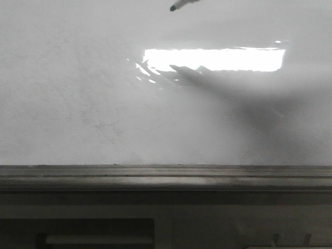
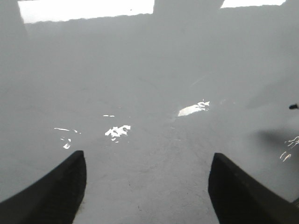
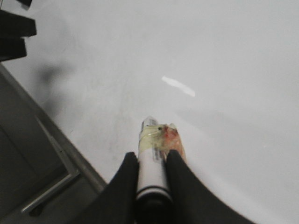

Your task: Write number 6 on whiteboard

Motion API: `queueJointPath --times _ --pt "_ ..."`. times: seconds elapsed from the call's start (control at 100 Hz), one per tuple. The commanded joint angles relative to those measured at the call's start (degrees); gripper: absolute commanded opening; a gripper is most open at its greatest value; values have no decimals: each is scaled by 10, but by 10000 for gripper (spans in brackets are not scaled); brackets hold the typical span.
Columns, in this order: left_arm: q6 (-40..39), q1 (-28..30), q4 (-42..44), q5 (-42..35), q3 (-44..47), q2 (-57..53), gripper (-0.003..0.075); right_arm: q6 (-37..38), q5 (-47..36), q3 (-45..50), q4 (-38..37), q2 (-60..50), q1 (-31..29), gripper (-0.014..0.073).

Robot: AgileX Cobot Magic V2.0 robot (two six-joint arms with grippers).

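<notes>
The whiteboard (image 1: 78,104) fills the front view, glossy white with faint smudges and a bright reflection. No number 6 shows on it in any view. My right gripper (image 3: 150,156) is shut on a white marker pen (image 3: 152,172) with a taped front end, pointing at the whiteboard (image 3: 210,56). Only the marker's black tip (image 1: 179,5) shows in the front view, at the top edge, close to the board. My left gripper (image 2: 147,161) is open and empty, facing the whiteboard (image 2: 149,93). A small dark tip (image 2: 293,106) shows at that view's edge.
A grey metal ledge (image 1: 166,176) runs under the board; it also shows in the right wrist view (image 3: 56,149). Below it is a dark panel with a slot (image 1: 93,233). An arm's shadow (image 1: 249,104) lies across the board. Dark blocks (image 3: 14,32) sit at a corner of the right wrist view.
</notes>
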Motion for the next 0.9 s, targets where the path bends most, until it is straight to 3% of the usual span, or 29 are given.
queueJointPath --times 0.0,0.27,0.65,0.89 --pt "0 1 -29 -27 -15 0 494 -5 -82 -15 12 8 0 -45" --pt "0 1 -29 -29 -15 0 493 -5 -149 -15 12 81 0 -45" --pt "0 1 -34 -29 -15 0 493 -1 84 -41 -31 138 -6 -45" --pt "0 1 -36 -29 -15 0 493 37 79 -41 -64 99 -68 -45"
